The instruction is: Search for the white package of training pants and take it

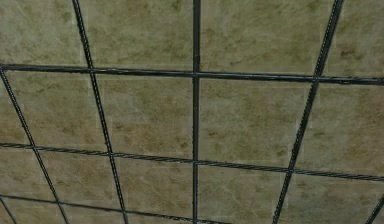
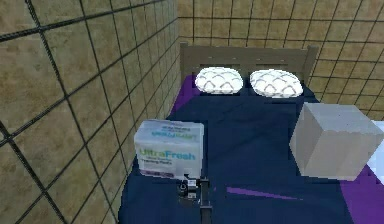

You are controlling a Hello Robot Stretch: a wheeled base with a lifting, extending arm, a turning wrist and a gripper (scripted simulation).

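Tiled wall (image 2: 60,110) stands well left of the claw. White package (image 2: 172,148) with green-blue print lies on the bed (image 2: 250,165), just beyond the claw (image 2: 187,186) and slightly to its left, long axis crosswise to the arm (image 2: 205,208). Cannot tell the claw's grip, nor whether it holds anything, since the package sits right behind it. Judgement: a short reach outward, nudged left. Pillows (image 2: 248,82) far beyond, grey box (image 2: 335,140) off right

Bed (image 2: 250,150) lying along wall (image 2: 70,110) at arm side view's left, headboard (image 2: 250,55) standing at far end, pillow (image 2: 222,80) & 2nd pillow (image 2: 276,83) lying side by side before it, package (image 2: 172,150) resting on bed near-left, box (image 2: 335,140) sitting to its rt
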